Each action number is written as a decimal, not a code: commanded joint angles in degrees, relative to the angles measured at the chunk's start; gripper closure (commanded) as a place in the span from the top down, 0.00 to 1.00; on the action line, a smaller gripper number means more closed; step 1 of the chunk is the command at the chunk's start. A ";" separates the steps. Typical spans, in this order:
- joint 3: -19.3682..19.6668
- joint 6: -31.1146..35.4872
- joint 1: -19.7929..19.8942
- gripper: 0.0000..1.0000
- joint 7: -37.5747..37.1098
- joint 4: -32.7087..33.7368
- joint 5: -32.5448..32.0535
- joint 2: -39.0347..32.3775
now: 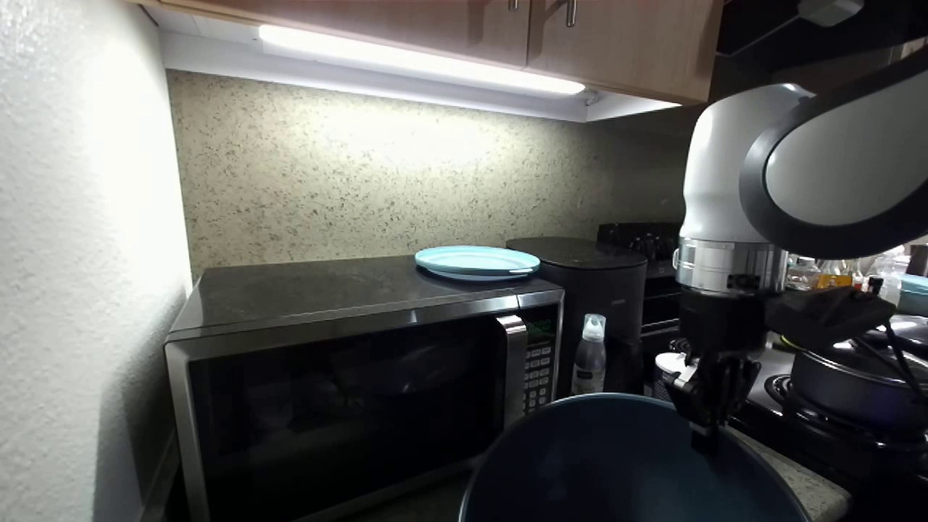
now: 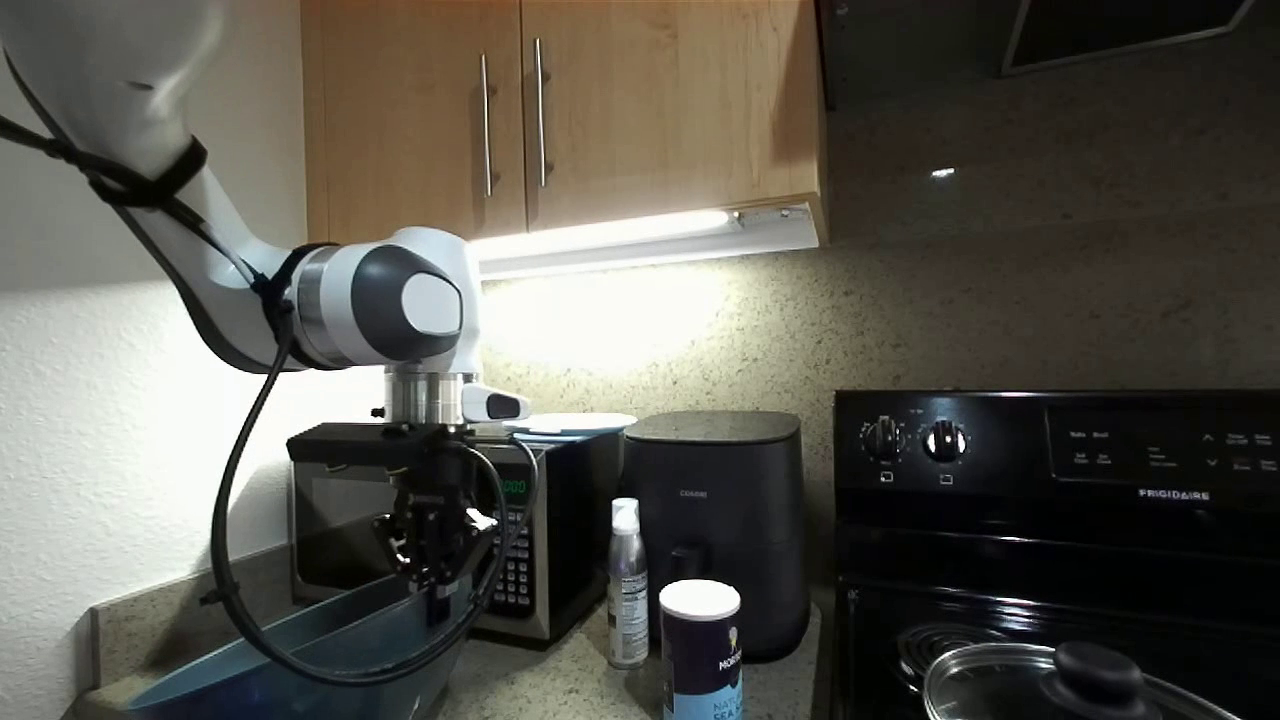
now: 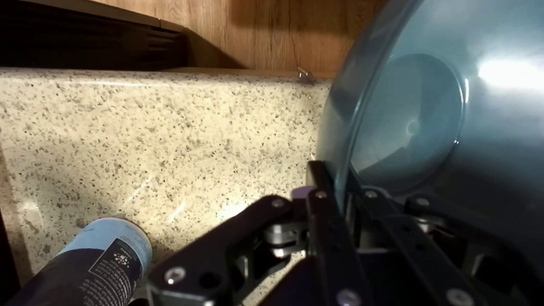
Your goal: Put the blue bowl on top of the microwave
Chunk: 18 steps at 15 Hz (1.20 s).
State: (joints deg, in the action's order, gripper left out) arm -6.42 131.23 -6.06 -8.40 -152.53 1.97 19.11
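Note:
The blue bowl [image 1: 616, 464] is large, deep and dark teal. It is in front of the microwave [image 1: 348, 406], low in an exterior view, partly cut by the frame edge. My gripper [image 1: 705, 435] points down and is shut on the bowl's rim, one finger inside and one outside, as the wrist view shows at the fingertips [image 3: 335, 176]. In an exterior view the bowl [image 2: 340, 640] looks tilted, its rim higher at the gripper [image 2: 437, 605]. In the wrist view the bowl [image 3: 408, 123] reaches past the counter edge over the floor. Its underside is hidden.
A pale-blue plate [image 1: 477, 261] lies on the microwave top's right side. A black appliance [image 2: 715, 530] stands right of the microwave. A spray bottle [image 2: 628, 590] and salt canister [image 2: 702, 650] stand in front. A lit cabinet [image 1: 435, 36] hangs above. A stove [image 2: 1000, 570] is at right.

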 commanded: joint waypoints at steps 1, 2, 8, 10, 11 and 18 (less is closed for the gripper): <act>-0.70 0.45 -0.03 0.08 -0.52 0.13 -0.13 0.52; -1.05 1.54 -0.18 0.08 -0.46 -0.60 -0.68 1.95; -2.51 12.07 -1.18 0.08 0.16 -6.82 -1.91 11.08; -2.35 15.06 -1.54 0.08 -0.15 -8.22 -1.07 13.10; -2.56 16.55 -1.27 0.08 -0.75 -8.92 -1.29 13.88; -4.01 14.69 0.99 0.08 -2.31 -6.93 -3.16 11.00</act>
State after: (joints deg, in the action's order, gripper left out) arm -10.62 146.04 -4.90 -10.63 -159.52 -1.06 30.09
